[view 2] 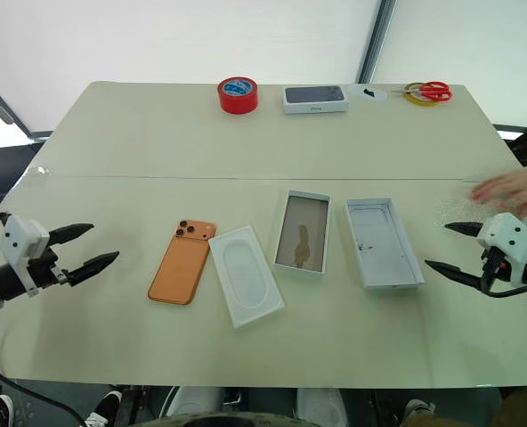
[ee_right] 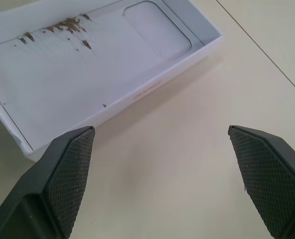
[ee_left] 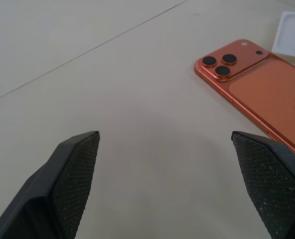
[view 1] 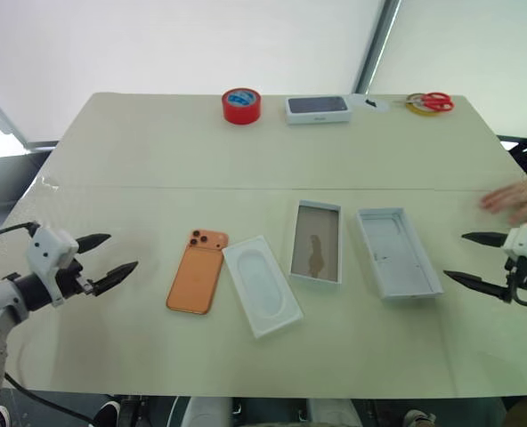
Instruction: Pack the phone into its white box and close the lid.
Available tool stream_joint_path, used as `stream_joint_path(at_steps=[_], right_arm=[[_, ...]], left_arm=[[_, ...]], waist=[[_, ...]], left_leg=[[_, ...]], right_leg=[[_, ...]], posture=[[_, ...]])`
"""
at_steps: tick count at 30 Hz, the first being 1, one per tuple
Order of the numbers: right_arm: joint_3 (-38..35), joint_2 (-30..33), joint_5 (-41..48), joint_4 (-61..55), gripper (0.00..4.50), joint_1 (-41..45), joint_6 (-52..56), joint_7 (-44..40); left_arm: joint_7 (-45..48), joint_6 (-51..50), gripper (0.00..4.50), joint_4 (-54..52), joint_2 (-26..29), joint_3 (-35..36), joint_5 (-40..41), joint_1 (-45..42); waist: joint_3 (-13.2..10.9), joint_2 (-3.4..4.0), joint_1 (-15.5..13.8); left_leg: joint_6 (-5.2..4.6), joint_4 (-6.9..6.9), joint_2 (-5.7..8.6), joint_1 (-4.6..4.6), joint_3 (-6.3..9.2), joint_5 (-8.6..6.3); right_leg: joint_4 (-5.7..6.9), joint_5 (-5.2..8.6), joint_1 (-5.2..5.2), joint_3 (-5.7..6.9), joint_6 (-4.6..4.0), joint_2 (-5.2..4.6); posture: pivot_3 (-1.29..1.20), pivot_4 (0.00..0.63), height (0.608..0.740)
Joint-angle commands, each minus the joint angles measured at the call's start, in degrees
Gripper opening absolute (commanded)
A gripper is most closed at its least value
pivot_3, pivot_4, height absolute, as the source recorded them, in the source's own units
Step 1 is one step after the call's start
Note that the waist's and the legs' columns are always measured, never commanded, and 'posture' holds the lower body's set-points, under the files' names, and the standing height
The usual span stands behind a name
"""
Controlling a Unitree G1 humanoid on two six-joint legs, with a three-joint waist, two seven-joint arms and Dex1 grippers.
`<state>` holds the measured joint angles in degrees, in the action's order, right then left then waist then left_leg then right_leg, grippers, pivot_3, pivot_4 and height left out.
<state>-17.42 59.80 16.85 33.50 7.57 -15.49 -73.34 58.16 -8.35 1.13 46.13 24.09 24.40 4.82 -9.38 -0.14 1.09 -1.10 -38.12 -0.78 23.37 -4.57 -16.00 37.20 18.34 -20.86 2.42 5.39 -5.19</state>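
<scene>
- Phone lies flat on the table, orange back up, rounded corners, three dark lenses clustered at its far end.
- Beside it sits a thin white tray with an oval recess, then one shallow open shell with a brownish floor, then another, white inside, furthest right.
- Left gripper hovers near the phone, fingers spread wide, holding nothing.
- Right gripper hovers just past the rightmost shell, equally wide, empty.
- A person's hand is at the right edge.

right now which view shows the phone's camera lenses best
The left wrist view: the phone lies close, its three lenses distinct. Both eye views show the whole phone small on the table, left of the tray.
</scene>
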Motion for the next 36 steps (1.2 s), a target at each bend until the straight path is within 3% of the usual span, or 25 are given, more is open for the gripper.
stream_joint_path(at_steps=[1,19,29,33,36], right_arm=[[-1.6,1.9,-0.1,0.7,4.48,1.3,-1.1,0.1],[-1.2,1.1,-0.4,-2.4,4.48,1.6,0.6,1.5],[-1.3,0.8,-0.3,-5.6,4.48,1.6,2.4,2.2],[-0.6,0.5,-0.1,-7.2,4.48,2.0,3.0,2.1],[0.4,-0.6,2.1,-13.6,4.48,2.7,6.5,1.6]], left_arm=[[0.3,1.2,4.45,-1.4,0.5,2.2,1.1,0.1],[1.6,2.6,4.45,-1.5,0.9,1.4,0.8,-0.8],[0.7,-0.2,4.45,-7.9,0.1,0.0,1.5,-0.2],[-0.7,-3.5,4.45,-7.4,1.1,-0.2,0.9,-0.5],[-5.1,-12.8,4.45,-14.2,-0.1,-2.2,3.6,0.4]], waist=[[0.0,0.00,0.0],[0.0,0.04,0.0],[0.0,0.05,0.0],[0.0,0.05,0.0],[0.0,0.06,0.0]], left_leg=[[0.01,0.00,0.00,0.00,0.00,0.01],[0.01,0.02,0.00,0.00,0.00,0.00],[0.05,0.02,0.00,0.01,0.00,0.02],[0.05,0.02,0.00,0.01,-0.01,0.03],[0.02,0.02,0.01,0.01,-0.01,0.01]], right_leg=[[0.00,0.00,0.00,0.00,0.00,0.00],[0.00,0.00,-0.01,0.00,0.00,-0.01],[0.00,0.00,0.00,0.00,0.00,-0.01],[0.00,0.00,-0.01,0.00,0.01,-0.01],[0.00,0.00,0.00,0.00,0.01,-0.01]], posture=[[0.00,0.150,0.730],[0.00,0.150,0.730],[0.00,0.150,0.730],[0.00,0.150,0.730],[0.00,0.150,0.730]])
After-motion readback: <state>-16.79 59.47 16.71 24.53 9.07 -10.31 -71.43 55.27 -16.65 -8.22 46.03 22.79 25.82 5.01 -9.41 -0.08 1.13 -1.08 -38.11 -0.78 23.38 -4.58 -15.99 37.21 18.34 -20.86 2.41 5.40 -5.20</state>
